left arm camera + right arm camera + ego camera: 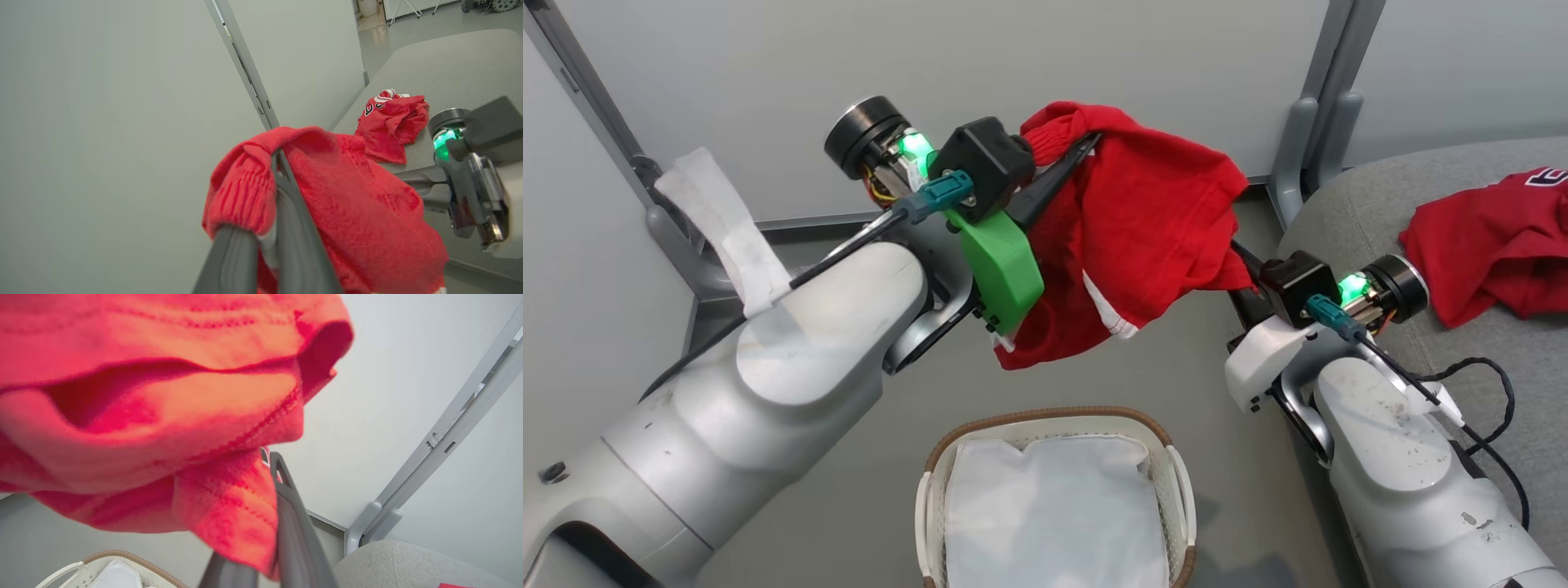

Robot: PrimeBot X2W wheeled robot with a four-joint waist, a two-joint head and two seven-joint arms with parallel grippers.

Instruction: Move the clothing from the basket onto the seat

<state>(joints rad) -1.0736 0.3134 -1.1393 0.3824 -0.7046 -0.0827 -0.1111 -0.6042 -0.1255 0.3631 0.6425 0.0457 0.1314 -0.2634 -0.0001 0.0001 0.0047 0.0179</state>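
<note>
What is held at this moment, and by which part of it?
One red shirt, held by both: the left hand grips its ribbed edge, the right hand a stitched fold on the opposite side.

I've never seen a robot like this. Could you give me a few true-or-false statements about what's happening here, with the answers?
1. Both tools grip the same red shirt. True: the left tool and the right tool each pinch the hanging shirt.
2. A red shirt lies in the basket. False: the basket shows its white liner, and the hanging shirt is in the air above it.
3. A shirt with lettering rests on the grey seat. True: the lettered shirt lies on the seat.
4. The lettered shirt is neatly folded. False: it lies crumpled.
</note>
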